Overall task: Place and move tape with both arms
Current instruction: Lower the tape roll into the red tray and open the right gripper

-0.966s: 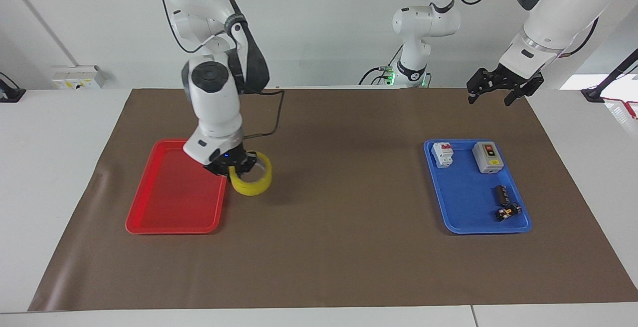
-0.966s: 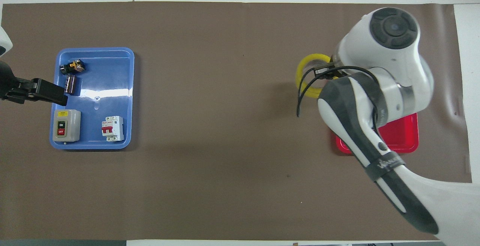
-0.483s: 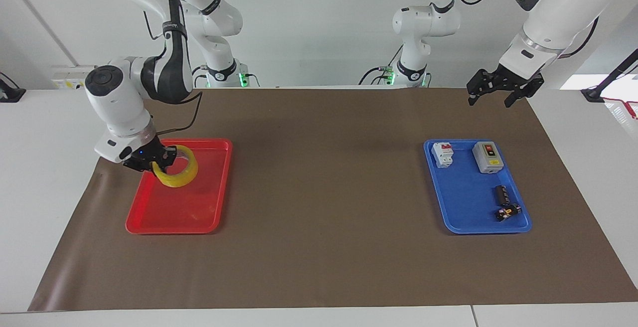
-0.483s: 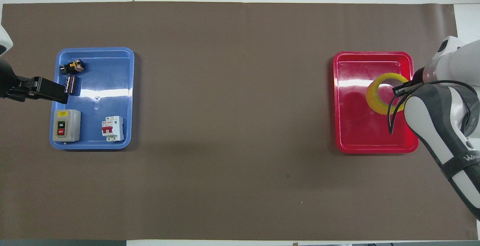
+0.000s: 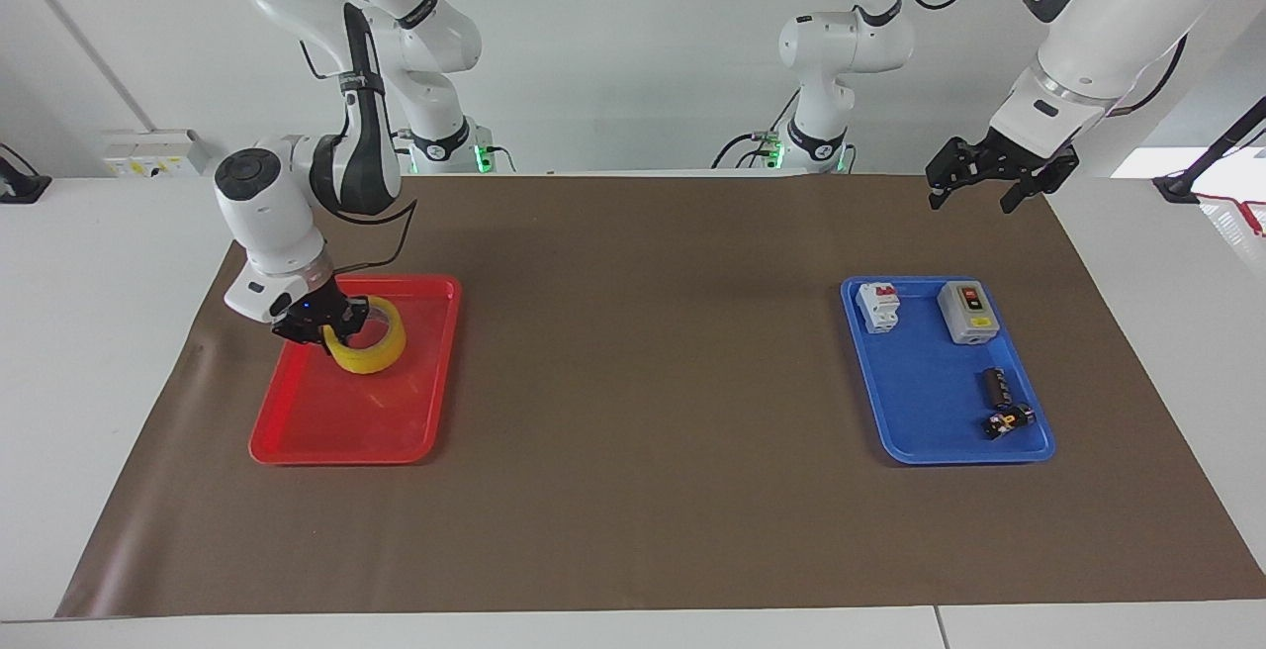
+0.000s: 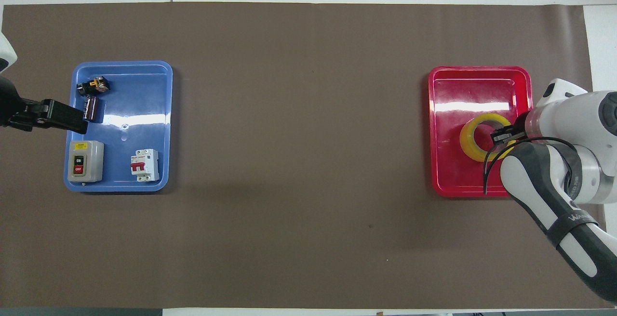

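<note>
- holding the tape [image 5: 367, 343] by its wall, the right gripper [image 5: 326, 325] is clenched on the side of the ring toward the right arm's end of the table, low over the red tray [image 5: 297, 431].
- the ring tilts, its hole facing up and partly sideways; whether its low edge touches the tray floor i cannot tell.
- the release turns on this: the tape lies from the fingers toward the tray's middle, so letting go drops it inside.
- the left gripper [image 5: 981, 180] waits well apart, over the table near the blue tray [image 5: 905, 436], fingers spread.
</note>
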{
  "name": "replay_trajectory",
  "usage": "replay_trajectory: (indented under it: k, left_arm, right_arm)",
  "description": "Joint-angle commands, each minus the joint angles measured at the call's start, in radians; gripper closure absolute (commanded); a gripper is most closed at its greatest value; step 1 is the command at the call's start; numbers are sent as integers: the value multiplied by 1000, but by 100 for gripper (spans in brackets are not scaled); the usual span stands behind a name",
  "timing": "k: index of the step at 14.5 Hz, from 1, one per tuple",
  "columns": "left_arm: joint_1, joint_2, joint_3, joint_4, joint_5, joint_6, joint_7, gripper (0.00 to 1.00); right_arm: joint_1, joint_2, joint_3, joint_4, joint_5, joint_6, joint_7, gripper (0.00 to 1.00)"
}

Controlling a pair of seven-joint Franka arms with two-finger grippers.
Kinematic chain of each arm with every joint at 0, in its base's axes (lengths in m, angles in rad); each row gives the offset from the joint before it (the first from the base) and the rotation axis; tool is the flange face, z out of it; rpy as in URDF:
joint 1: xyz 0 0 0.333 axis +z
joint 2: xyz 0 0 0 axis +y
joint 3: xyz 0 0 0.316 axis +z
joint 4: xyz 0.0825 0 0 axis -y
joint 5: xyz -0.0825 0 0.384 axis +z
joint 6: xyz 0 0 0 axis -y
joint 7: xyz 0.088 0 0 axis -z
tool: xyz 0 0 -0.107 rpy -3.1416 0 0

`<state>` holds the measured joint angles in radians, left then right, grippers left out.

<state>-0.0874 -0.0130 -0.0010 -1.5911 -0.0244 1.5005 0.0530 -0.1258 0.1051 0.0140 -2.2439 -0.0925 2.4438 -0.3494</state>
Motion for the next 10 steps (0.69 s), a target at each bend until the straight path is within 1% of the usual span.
replay_trajectory:
  k: [1, 2, 4, 7, 8, 9, 10]
  left_arm:
    - [-6, -25, 4, -20, 12, 11, -5, 0]
    - [-6, -25, 4, -20, 15, 11, -5, 0]
    - [-5, -25, 4, -20, 15, 14, -5, 0]
    - [-2, -27, 4, -20, 14, 12, -4, 0]
    - [-2, -27, 4, -21, 14, 12, -5, 0]
    - [-3, -27, 6, -21, 14, 12, -5, 0]
    - [-3, -27, 4, -21, 14, 14, -5, 0]
  right_arm:
    - [-17, -2, 7, -29, 16, 73, 0, 100]
    - [-18, 2, 7, -29, 16, 77, 0, 100]
    - [-20, 39, 7, -29, 16, 104, 3, 100]
    - [-21, 54, 7, -29, 16, 127, 1, 100]
    - [-20, 56, 7, -29, 16, 126, 4, 56]
    - [-20, 54, 7, -26, 16, 120, 10, 1]
    - [-20, 54, 7, -22, 16, 116, 15, 0]
